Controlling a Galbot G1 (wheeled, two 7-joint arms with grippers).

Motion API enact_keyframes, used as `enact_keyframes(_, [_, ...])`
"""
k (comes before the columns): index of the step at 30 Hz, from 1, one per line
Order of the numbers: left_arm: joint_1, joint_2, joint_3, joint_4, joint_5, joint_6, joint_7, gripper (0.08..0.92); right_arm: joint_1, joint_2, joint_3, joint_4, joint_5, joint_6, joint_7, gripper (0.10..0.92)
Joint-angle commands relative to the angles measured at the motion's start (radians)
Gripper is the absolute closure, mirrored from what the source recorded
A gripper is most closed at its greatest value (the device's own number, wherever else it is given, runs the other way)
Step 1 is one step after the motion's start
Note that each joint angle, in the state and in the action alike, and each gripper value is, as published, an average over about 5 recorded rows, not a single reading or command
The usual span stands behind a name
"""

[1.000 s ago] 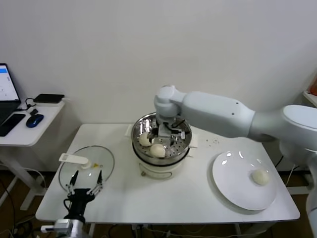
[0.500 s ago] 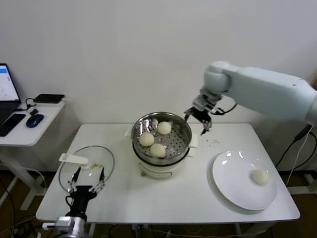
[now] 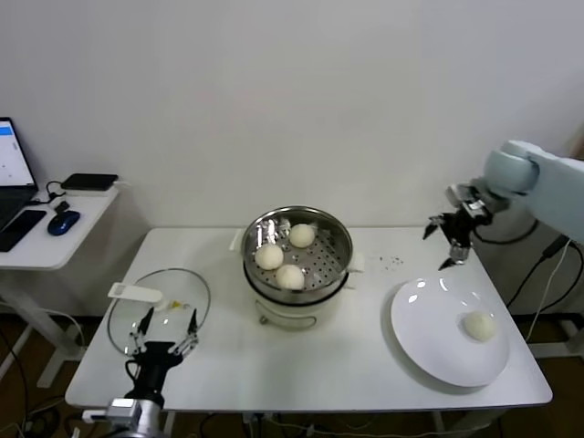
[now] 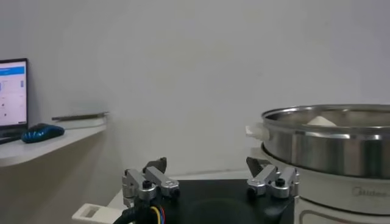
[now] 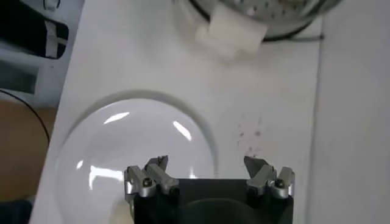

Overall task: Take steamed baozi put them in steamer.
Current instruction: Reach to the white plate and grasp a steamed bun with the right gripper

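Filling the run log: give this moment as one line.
right gripper: open, empty, above plate | steamer: three baozi | plate: one baozi | left gripper: open, idle by glass lid

The steamer (image 3: 297, 265) stood open at the table's (image 3: 310, 374) middle, three baozi (image 3: 290, 276) inside, room left at its right side. Bare tabletop lay between it and the plate (image 3: 438, 342) near the right edge. The glass lid (image 3: 160, 310) occupied the left edge.

Right tool (image 5: 206, 163) gaping wide and empty over white plate (image 5: 103, 146), steamer (image 5: 268, 12) handle beyond
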Motion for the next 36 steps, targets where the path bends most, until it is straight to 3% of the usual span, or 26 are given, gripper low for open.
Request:
enact_keyframes(1, [0.005,-0.003,0.008,0.000,0.003,-0.004,0.000,0.177,-0.328,-0.188,0.217,-0.009,-0.084,-0.081,0.030,0.203])
enact_keyframes(13, [0.015,-0.006,0.013,-0.009,0.007,-0.006,0.001,0.177,-0.533,-0.123,0.420,-0.140,-0.480,0.143,0.002,0.203])
enact_keyframes(36, [0.001,-0.008,0.012,0.009,0.002,-0.003,0.001,0.177,-0.595,-0.019,0.468,-0.222,-0.501,0.133,0.027,0.203])
